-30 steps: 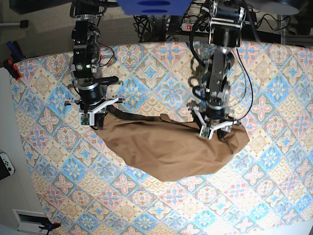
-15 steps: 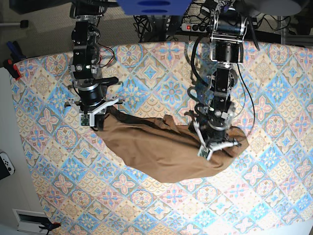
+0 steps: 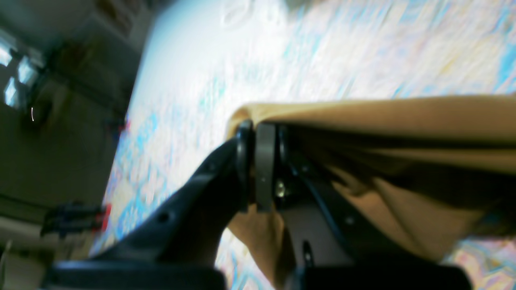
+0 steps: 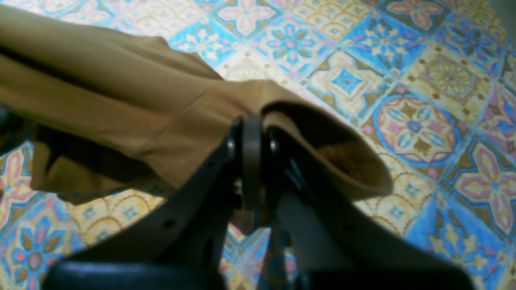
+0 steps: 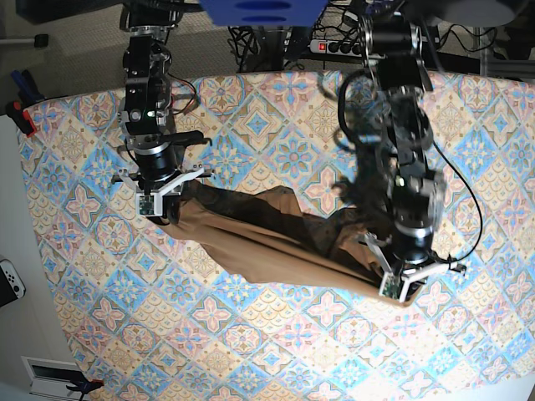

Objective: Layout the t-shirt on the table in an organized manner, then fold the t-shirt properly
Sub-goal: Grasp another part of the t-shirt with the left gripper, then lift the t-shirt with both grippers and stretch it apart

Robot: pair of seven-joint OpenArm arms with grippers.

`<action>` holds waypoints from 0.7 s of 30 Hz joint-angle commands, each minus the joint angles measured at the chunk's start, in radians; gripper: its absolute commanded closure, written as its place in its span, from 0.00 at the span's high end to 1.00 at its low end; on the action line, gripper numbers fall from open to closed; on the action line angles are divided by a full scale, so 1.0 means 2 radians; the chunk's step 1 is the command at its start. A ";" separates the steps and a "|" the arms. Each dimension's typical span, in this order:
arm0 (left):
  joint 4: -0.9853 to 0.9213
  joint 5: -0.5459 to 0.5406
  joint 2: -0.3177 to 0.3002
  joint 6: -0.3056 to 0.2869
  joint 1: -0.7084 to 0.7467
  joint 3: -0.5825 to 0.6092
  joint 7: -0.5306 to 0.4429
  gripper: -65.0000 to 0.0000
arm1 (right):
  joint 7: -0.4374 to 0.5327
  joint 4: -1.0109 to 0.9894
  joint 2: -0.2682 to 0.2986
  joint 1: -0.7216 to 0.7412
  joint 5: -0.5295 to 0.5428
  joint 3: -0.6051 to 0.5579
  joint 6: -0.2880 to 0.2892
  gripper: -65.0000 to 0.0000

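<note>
The tan-brown t-shirt (image 5: 276,242) hangs stretched in a band between my two grippers, over the patterned table (image 5: 267,342). My left gripper (image 5: 408,288), on the right of the base view, is shut on the t-shirt's right end (image 3: 322,110). In its wrist view the left gripper (image 3: 260,133) pinches a fold of cloth. My right gripper (image 5: 159,207), on the left of the base view, is shut on the t-shirt's other end. The right wrist view shows the right gripper (image 4: 250,127) clamped on a bunched edge of the t-shirt (image 4: 133,104), with a curled flap beside it.
The table's back edge runs along the top of the base view, with cables and a power strip (image 5: 334,46) behind it. A red clamp (image 5: 21,117) sits at the table's left corner. A white controller (image 5: 10,280) lies on the floor at left.
My left gripper closed on the t-shirt's right end, then moved toward the table's front right, pulling the cloth out into a longer band. The right gripper stayed put.
</note>
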 commanded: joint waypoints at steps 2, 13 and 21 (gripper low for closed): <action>-0.069 0.001 -0.004 -0.008 -0.050 -0.014 0.005 0.00 | 0.011 0.009 0.002 0.005 0.000 0.002 -0.002 0.00; -0.371 0.002 -0.016 -0.008 -0.197 -0.038 -0.086 0.09 | 0.009 0.008 0.002 0.006 -0.001 0.002 -0.002 0.00; -0.355 0.001 -0.012 -0.011 -0.169 -0.037 -0.088 0.59 | 0.009 0.007 0.002 0.006 -0.002 0.002 -0.002 0.00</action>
